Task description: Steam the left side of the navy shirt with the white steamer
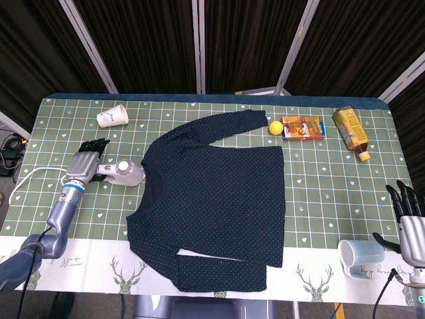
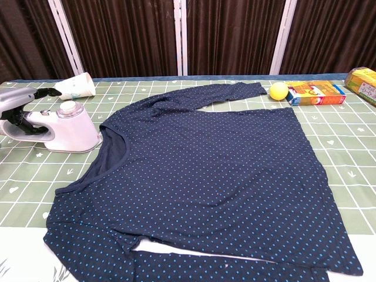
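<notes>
The white steamer (image 1: 121,172) stands upright at the left of the frame, just beside the collar of the navy shirt (image 1: 216,199), which is spread flat across the middle of the green checked table (image 1: 332,193). The left hand (image 1: 86,163) sits over the steamer's handle with its dark fingers arched around it; from the chest view the fingers (image 2: 44,93) reach over the top, but whether they actually clamp the handle I cannot tell. So the step in hand looks like taking hold of the steamer, and no steaming has begun. The next move, I judge, calls for a firm wrap on the handle, a lift, then a carry across to the near left part of the shirt, minding the white cord (image 1: 30,178) trailing off the table edge.

The right hand (image 1: 406,216) hangs at the lower right of the frame, fingers spread, holding nothing, near a pale blue mug (image 1: 355,258).

The orange box (image 2: 317,93) and yellow-labelled bottle (image 1: 350,129) at the upper right carry print too small to read. The paper cup (image 1: 111,117) shows a faint pattern only.
</notes>
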Controlling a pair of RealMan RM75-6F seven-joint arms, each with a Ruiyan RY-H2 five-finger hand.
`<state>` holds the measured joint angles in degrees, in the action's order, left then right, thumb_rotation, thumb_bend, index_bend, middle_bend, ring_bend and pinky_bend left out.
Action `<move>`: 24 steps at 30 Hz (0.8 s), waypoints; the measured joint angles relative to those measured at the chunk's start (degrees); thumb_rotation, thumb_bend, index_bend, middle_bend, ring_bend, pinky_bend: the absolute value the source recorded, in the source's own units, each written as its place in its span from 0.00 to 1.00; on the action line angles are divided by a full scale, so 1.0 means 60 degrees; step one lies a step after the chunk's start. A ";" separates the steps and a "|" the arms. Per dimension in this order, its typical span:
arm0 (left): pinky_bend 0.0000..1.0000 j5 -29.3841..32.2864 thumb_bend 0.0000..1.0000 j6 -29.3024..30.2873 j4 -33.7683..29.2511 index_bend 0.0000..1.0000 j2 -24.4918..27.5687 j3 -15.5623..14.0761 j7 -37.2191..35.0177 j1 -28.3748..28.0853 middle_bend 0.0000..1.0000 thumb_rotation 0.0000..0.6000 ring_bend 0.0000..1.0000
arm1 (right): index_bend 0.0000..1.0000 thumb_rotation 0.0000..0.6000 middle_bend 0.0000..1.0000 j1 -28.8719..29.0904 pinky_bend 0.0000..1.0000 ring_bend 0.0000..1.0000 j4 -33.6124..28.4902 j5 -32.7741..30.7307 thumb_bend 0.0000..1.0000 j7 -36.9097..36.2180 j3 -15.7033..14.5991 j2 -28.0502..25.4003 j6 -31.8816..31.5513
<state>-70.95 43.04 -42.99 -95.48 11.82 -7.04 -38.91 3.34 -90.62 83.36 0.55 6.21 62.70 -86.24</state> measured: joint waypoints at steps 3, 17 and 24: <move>0.01 -0.0030 0.43 -0.0063 0.0285 0.00 -0.0162 -0.0011 -0.0126 -0.0093 0.00 1.00 0.00 | 0.00 1.00 0.00 0.0023 0.00 0.00 0.0015 -0.0036 0.00 -0.0007 0.0002 0.0006 0.0062; 0.74 -0.0615 0.49 0.0805 0.1435 0.86 -0.0812 -0.0224 -0.0777 -0.0142 0.65 1.00 0.56 | 0.00 1.00 0.00 0.0064 0.00 0.00 0.0036 -0.0097 0.00 0.0021 -0.0012 0.0030 0.0170; 0.84 -0.0999 0.62 0.1154 0.1789 1.00 -0.0922 -0.0483 -0.1354 -0.0041 0.78 1.00 0.66 | 0.00 1.00 0.00 0.0061 0.00 0.00 -0.0009 -0.0032 0.00 0.0072 -0.0039 0.0037 0.0134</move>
<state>-76.95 49.96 -32.26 -101.01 8.92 -15.16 -39.15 3.71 -90.67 83.16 0.98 5.97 62.92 -85.43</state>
